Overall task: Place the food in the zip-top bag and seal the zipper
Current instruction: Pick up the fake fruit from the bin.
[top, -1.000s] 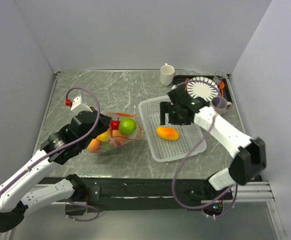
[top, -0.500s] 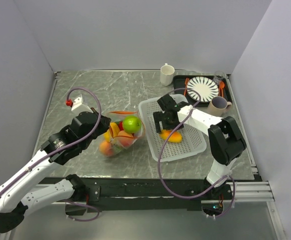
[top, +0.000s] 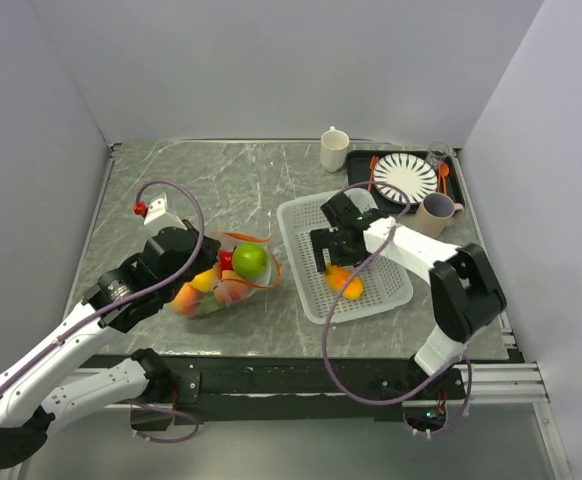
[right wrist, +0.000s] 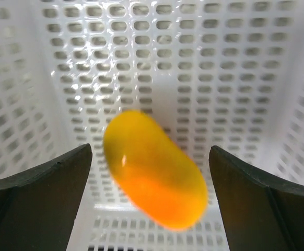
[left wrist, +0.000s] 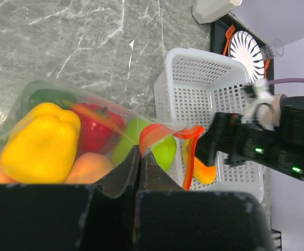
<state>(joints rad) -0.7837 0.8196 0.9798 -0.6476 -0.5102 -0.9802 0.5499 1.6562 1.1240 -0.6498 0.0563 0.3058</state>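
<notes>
The clear zip-top bag (top: 216, 285) lies left of the white mesh basket (top: 301, 215). It holds a yellow pepper (left wrist: 42, 138), a red piece (left wrist: 92, 130), a peach (left wrist: 86, 167) and a green apple (top: 250, 260). My left gripper (left wrist: 139, 151) is shut on the bag's mouth edge at the orange-red zipper (left wrist: 160, 133). An orange-yellow fruit (right wrist: 154, 170) lies on the basket floor. My right gripper (right wrist: 152, 172) is open, its fingers (right wrist: 37, 183) on either side of that fruit, apart from it. That fruit also shows in the top view (top: 345, 280).
A white mug (top: 333, 149) stands at the back. A black tray (top: 453, 185) at the back right holds a striped plate (top: 405, 178) and orange cutlery. A beige cup (top: 436, 212) sits beside it. The right wall is close to the tray.
The right gripper has come down over the orange-yellow fruit in the basket. The left gripper has shifted the bag slightly left and nearer, still holding its mouth.
</notes>
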